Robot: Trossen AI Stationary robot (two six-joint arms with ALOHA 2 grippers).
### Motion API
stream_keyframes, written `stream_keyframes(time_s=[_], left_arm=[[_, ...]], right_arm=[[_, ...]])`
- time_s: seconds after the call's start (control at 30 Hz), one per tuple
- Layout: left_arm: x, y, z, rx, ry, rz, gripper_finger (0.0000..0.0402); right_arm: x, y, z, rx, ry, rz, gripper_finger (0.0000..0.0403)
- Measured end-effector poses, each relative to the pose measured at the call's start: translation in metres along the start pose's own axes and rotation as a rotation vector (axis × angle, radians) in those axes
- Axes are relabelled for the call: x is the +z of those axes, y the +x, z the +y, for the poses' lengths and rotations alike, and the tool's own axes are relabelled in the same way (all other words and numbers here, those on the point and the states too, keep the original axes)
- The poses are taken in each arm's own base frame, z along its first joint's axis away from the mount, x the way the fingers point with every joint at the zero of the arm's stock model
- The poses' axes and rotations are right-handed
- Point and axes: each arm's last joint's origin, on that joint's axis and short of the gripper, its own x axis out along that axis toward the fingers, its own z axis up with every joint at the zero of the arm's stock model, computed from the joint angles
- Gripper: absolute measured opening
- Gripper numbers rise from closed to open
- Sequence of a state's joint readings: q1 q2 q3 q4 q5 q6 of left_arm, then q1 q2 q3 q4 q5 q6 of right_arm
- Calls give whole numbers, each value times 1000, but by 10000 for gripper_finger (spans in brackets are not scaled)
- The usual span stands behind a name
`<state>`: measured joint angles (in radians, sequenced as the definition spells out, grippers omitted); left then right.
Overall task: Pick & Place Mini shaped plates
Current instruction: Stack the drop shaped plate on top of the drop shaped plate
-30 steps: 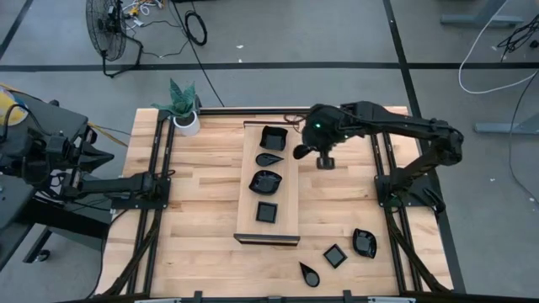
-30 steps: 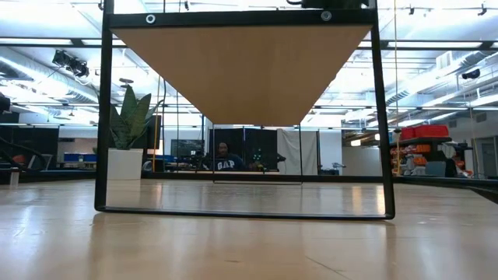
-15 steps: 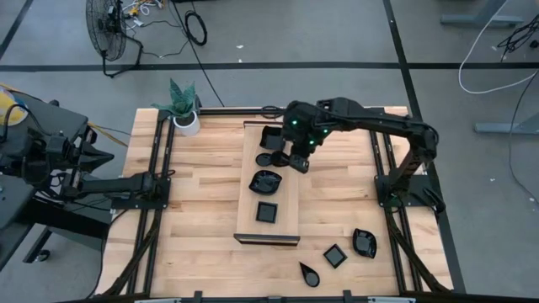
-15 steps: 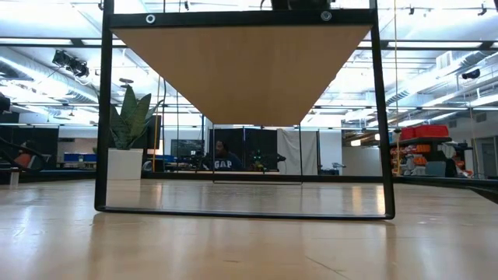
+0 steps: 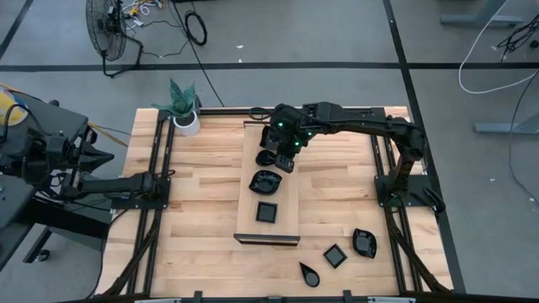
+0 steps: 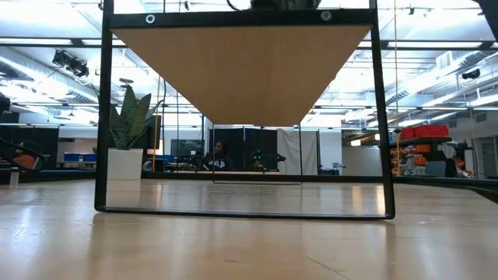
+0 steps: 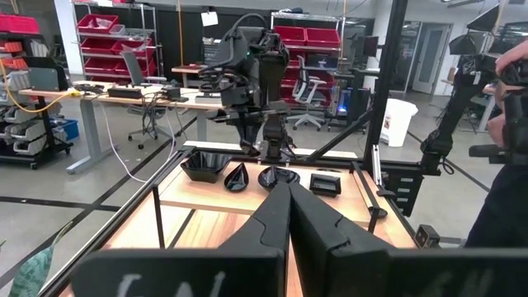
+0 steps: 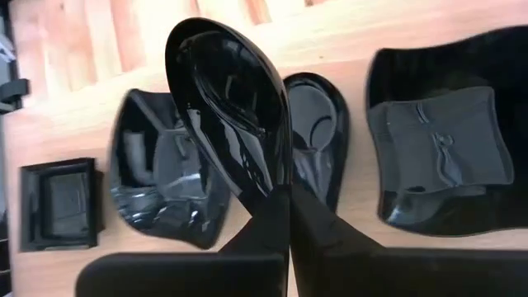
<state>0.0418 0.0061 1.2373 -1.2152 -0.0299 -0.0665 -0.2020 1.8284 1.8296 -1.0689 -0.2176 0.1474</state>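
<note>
My right gripper (image 5: 285, 162) hangs over the pale wooden board (image 5: 287, 210), shut on a glossy black teardrop-shaped mini plate (image 8: 231, 115). Below it, several black mini plates lie flat on the board: a wavy square (image 8: 437, 157), a teardrop (image 8: 318, 132), a wavy bowl (image 8: 157, 186) and a small square (image 8: 56, 202). Three more lie on the table at the near right: a teardrop (image 5: 309, 274), a square (image 5: 335, 255) and a bowl (image 5: 365, 242). My left gripper (image 7: 289, 202) waits shut at the table's left side. My right gripper pinches the teardrop plate at one end (image 8: 268, 186) between its two fingers. The fingers slant down from the table's right side. The plate is held roughly flat ahead of the fingers, lifted clear above the plates on the board.
A white pot with a green plant (image 5: 184, 114) stands at the far left corner. Black frame rails run along the table's left side (image 5: 156, 219) and right side (image 5: 387, 210). Bare wood lies between the board and the left rail (image 5: 206, 194).
My right gripper has gone toward the table's left edge, from beside the board to over its far half, sinking a little and rolling about its own line. The teardrop plate has travelled with it, still clear of the board.
</note>
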Motion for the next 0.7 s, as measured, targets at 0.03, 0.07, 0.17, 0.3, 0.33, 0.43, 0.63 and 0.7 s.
stream_keyframes(time_s=[0.03,0.07,0.17,0.3,0.33,0.43,0.63,0.7], left_arm=[[0,0,0,0,0,0,14],[0,0,0,0,0,0,14],[0,0,0,0,0,-1,14],[0,0,0,0,0,-1,14],[0,0,0,0,0,0,14],[0,0,0,0,0,0,14],[0,0,0,0,0,0,14],[0,0,0,0,0,0,14]], right_arm=[[0,2,-2,-3,8,5,0],[1,4,-4,-6,13,12,0],[2,9,-10,-15,46,25,0],[1,10,-15,-35,65,35,0],[2,10,-16,-49,66,32,0],[1,9,-19,-71,75,42,0],[0,9,-20,-72,78,48,0],[0,9,-19,-71,76,49,0]])
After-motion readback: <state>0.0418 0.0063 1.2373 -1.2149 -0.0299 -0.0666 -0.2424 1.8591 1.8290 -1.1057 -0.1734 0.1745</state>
